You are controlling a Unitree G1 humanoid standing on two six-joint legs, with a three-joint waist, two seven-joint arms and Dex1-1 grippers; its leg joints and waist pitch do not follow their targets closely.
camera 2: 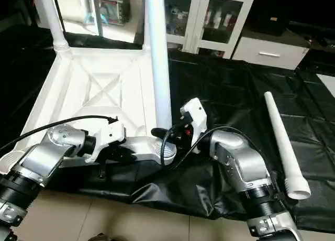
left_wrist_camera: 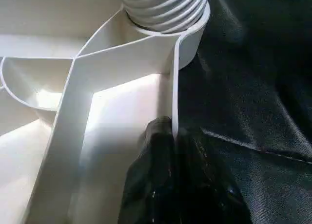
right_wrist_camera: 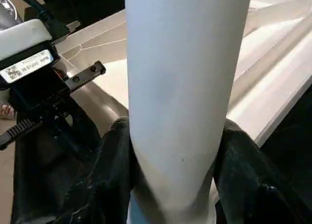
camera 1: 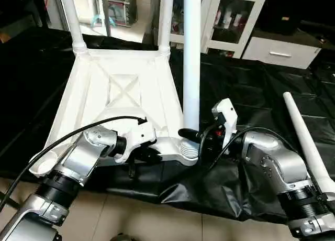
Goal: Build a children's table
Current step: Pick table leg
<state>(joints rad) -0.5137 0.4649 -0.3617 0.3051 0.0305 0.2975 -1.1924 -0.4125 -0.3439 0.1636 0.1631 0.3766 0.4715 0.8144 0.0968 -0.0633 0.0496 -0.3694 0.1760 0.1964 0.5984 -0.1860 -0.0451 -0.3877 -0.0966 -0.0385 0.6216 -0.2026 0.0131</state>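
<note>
The table top (camera 1: 120, 94) rim is pinched by the left gripper (left_wrist_camera: 171, 136) beside the near corner socket (camera 1: 189, 151). The upright leg (camera 1: 191, 57) in that socket is clamped by the right gripper (right_wrist_camera: 175, 151).

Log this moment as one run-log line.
left gripper: shut on tabletop rim | right gripper: shut on upright leg | loose leg: on tarp

A small white label (right_wrist_camera: 27, 65) on the left gripper's (right_wrist_camera: 53, 104) camera housing carries unreadable print.
</note>
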